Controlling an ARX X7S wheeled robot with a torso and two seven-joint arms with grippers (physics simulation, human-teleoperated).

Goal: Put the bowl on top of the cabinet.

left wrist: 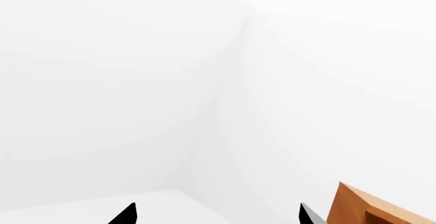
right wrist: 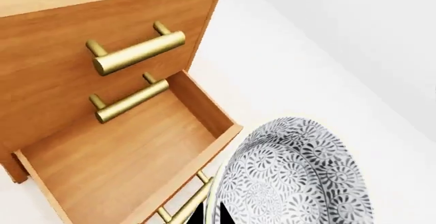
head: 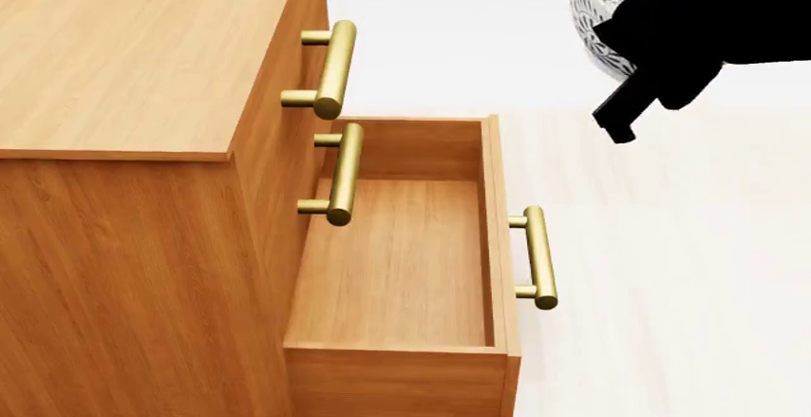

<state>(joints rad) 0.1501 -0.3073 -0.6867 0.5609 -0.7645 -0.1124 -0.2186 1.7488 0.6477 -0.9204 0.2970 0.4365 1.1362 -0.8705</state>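
Bowl (head: 598, 13) up in the air, well to the right of the cabinet (head: 127, 47) and about level with its top, over pale floor (head: 659, 274). Hangs clear of everything below; touches neither the wood nor the open drawer (head: 399, 255). Fills much of the right wrist view (right wrist: 299, 178), inside turned to the camera, speckled pattern sharp.

Reads as glazed ceramic: stiff, hard and slick, probably light enough for one arm, but likely to chip or crack if dropped or knocked against the cabinet edge. Offers the rim as the best hold, one finger inside and one outside; narrow foot too small to take, rounded wall too slippery. Calls for a gentle, level set-down on the foot.

Right tool (head: 644, 113) clamped on the bowl at the rim, as far as the black outline shows; two dark fingertips visible in the wrist view (right wrist: 204, 216), close against the rim. Right arm raised high and reaching forward, tool angled down and toward the cabinet, its handled front beneath in view.

Left tool (left wrist: 218, 216) empty, fingers spread wide, pointing at a white wall corner with a bit of the cabinet (left wrist: 361, 203) beside one fingertip. Out of sight in the head view.

Needs, by judgement, a sideways carry leftward over the top board.
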